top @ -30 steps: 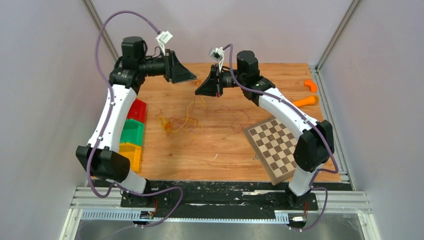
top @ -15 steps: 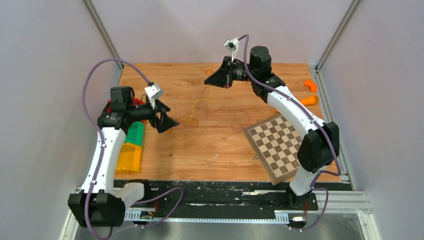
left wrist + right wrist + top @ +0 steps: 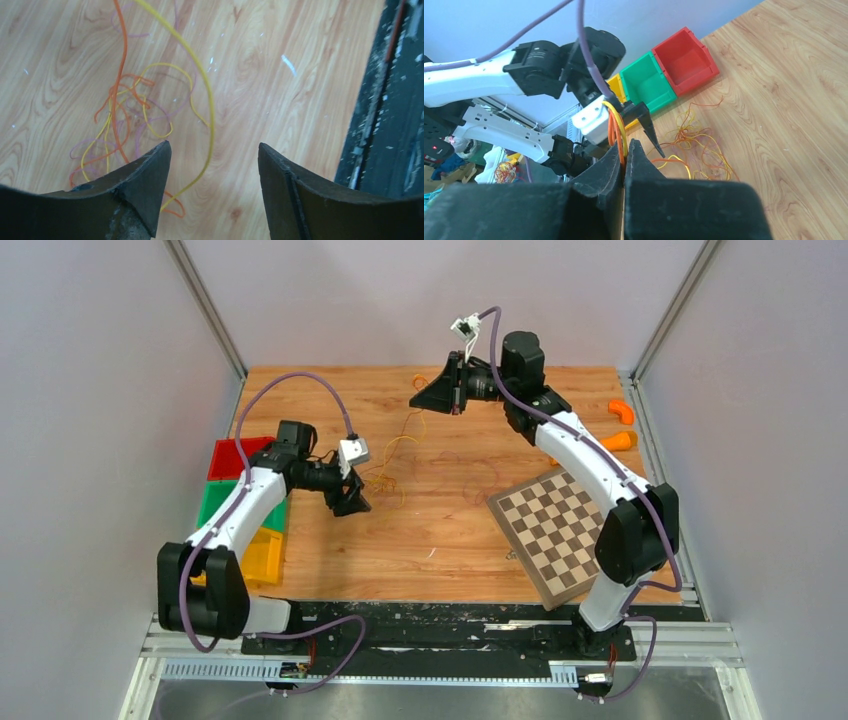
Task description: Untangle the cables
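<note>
The cables (image 3: 385,478) are thin orange and yellow strands, tangled in loose loops on the wooden table left of centre. My right gripper (image 3: 415,402) is raised near the table's far edge and shut on orange and yellow strands (image 3: 616,125). A strand (image 3: 405,438) hangs from it down to the tangle. My left gripper (image 3: 358,505) is open and low, just left of the tangle's near side. In the left wrist view its jaws (image 3: 212,145) straddle a yellow strand (image 3: 210,105), and the tangle (image 3: 122,117) lies ahead to the left.
Red (image 3: 235,453), green (image 3: 212,502) and yellow (image 3: 262,555) bins line the table's left edge. A chessboard (image 3: 555,530) lies tilted at the right. Two orange pieces (image 3: 612,443) sit at the far right. A black rail (image 3: 380,100) runs along the near edge.
My left arm moved from beside my right gripper down and nearer to me, to the tangle's near side. My right gripper rose and moved back with the strands, then held still.
</note>
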You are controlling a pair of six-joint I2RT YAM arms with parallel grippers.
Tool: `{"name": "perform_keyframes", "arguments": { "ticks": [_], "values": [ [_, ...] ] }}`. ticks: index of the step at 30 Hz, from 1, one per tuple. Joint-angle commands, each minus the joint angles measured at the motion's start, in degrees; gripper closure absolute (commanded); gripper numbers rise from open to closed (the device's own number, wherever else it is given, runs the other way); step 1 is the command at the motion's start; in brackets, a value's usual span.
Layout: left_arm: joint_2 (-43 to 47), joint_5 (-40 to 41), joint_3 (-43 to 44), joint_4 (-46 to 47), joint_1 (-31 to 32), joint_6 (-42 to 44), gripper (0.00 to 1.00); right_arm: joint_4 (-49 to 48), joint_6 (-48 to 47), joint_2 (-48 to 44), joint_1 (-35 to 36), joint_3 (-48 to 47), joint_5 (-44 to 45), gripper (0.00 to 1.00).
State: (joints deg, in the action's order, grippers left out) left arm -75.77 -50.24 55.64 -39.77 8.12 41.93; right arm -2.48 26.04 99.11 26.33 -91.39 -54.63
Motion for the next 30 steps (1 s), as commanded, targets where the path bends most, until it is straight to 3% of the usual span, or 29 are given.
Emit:
{"name": "perform_keyframes", "arguments": {
  "ticks": [1, 2, 6, 7, 8, 10, 14, 17, 19, 20, 23, 26, 30],
  "values": [
    [-3.26, 3.02, 0.81, -0.36, 0.29, 9.30, 0.36, -2.62, 1.81, -3.00, -1.70, -2.03, -1.25, 1.00],
    [-3.73, 3.20, 0.84, -2.17, 0.27, 12.01, 0.49, -2.63, 1.80, -3.00, -2.15, -2.09, -1.27, 1.00],
    [-1.63, 3.80, 0.08, -6.55, 0.26, 16.00, 0.74, -2.49, 1.65, -2.99, -5.73, -1.39, -0.25, 1.00],
    [-0.36, 3.30, -0.16, -7.25, 0.29, 16.21, 0.78, -2.15, 1.29, -2.80, -6.83, -1.10, 0.27, 1.00],
    [0.31, 2.95, -0.26, -8.07, 0.29, 15.71, 0.90, -1.60, 0.28, -2.62, -7.94, -0.71, 0.97, 1.00],
    [2.09, 1.40, 0.82, -8.57, 0.42, 11.76, 1.00, 0.89, -3.25, -1.98, -9.68, -0.18, 3.25, 1.00],
    [2.89, -1.48, 8.61, -5.76, 2.88, -7.14, 1.00, 6.85, -10.53, 0.93, -10.75, 0.57, 6.99, 0.96],
    [-0.28, -1.57, 17.91, 1.79, 4.31, -33.68, 1.00, 14.37, -13.75, 4.73, -10.42, -2.26, 6.03, 0.38],
    [-3.38, -1.68, 24.29, 3.68, 4.55, -46.60, 1.00, 17.07, -15.16, 5.00, -10.41, -2.45, 5.96, 0.14],
    [-4.32, -1.30, 26.20, 4.15, 4.63, -50.46, 1.00, 17.09, -15.75, 4.21, -10.49, -1.74, 6.30, 0.08],
    [-7.17, 3.06, 31.95, 6.71, 4.71, -65.33, 1.00, 15.59, -16.72, 1.04, -10.43, 0.52, 3.84, 0.02],
    [-6.73, 5.55, 31.12, 11.84, 4.72, -76.27, 1.00, 13.23, -16.68, -2.11, -8.84, 1.61, 1.74, 0.00],
    [-7.27, 6.20, 30.35, 18.43, 4.95, -84.96, 1.00, 10.33, -21.07, -5.56, -3.19, 3.30, 3.49, 0.00]
  ]
}}
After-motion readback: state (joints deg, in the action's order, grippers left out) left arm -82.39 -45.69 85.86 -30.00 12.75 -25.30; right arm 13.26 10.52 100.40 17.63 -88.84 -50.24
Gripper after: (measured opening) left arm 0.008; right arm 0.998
